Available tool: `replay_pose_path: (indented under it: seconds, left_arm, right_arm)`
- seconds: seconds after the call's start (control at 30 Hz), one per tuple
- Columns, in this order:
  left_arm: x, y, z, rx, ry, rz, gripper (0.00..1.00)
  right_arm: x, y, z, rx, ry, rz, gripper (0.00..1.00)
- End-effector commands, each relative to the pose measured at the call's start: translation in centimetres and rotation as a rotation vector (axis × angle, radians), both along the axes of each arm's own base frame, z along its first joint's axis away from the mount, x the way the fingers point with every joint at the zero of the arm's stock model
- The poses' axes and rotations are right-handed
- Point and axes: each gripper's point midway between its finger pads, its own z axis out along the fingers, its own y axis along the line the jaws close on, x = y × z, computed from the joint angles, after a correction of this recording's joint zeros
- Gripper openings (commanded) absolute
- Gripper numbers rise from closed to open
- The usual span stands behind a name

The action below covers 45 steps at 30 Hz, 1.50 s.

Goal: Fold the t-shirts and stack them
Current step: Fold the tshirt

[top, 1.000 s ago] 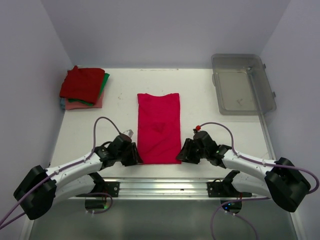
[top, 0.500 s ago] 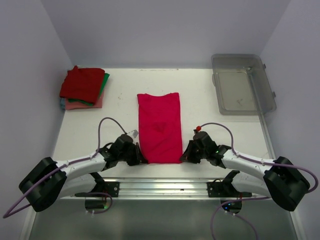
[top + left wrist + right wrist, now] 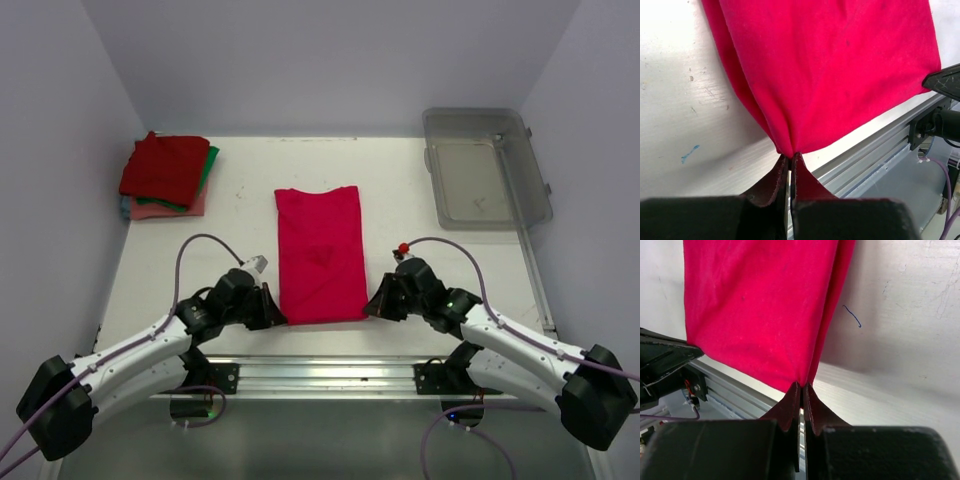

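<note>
your crimson-pink t-shirt lies as a long strip mid-table. the wrist views show the grips: the left gripper is clenched on its near left corner, and the right gripper on its near right. from above you also see the folded t-shirts far left and the bin far right.

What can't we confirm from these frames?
1. Top view: the pink t-shirt's near corner tips, hidden between the jaws.
2. Both wrist views: how many cloth layers each pinch holds, hidden between the shut jaws; the shirt's collar end is cut off by the top edge.
3. Top view: the folded stack, where the dark red tee covers most of the ones beneath; count unclear.
</note>
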Motion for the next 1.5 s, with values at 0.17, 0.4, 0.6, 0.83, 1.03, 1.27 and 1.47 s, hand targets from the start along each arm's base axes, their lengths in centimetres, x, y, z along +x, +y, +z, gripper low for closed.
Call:
replay_pose_path:
  seconds: [0.17,0.4,0.6,0.83,1.03,1.27,1.47]
  left_arm:
    - [3.0,-0.5,5.5,0.016,-0.158,0.008,0.0]
    - [8.8,0.4,11.7,0.133,-0.399,0.117,0.0]
    - [14.1,1.4,14.3,0.236,-0.534,0.192,0.0]
    - [22.4,2.6,17.2,0.216,-0.649,0.285,0.0]
    - [28.7,1.1,16.6,0.211,-0.679,0.28,0.0]
    - [39.7,1.8,13.4,0.2,-0.637,0.264,0.12]
    - [43.6,5.8,15.6,0.147,-0.674,0.374,1.0]
  right_arm:
    - [2.7,0.4,5.3,-0.044,-0.162,0.032,0.0]
    - [7.9,0.8,10.4,-0.151,-0.353,0.007,0.0]
    - [15.0,0.8,13.2,-0.235,-0.446,-0.058,0.0]
    - [23.9,1.8,16.3,-0.285,-0.54,-0.112,0.0]
    - [31.0,2.8,14.6,-0.309,-0.506,-0.123,0.0]
    - [41.4,2.2,10.4,-0.359,-0.478,-0.238,0.15]
    - [46.1,2.2,12.5,-0.34,-0.583,-0.287,0.99]
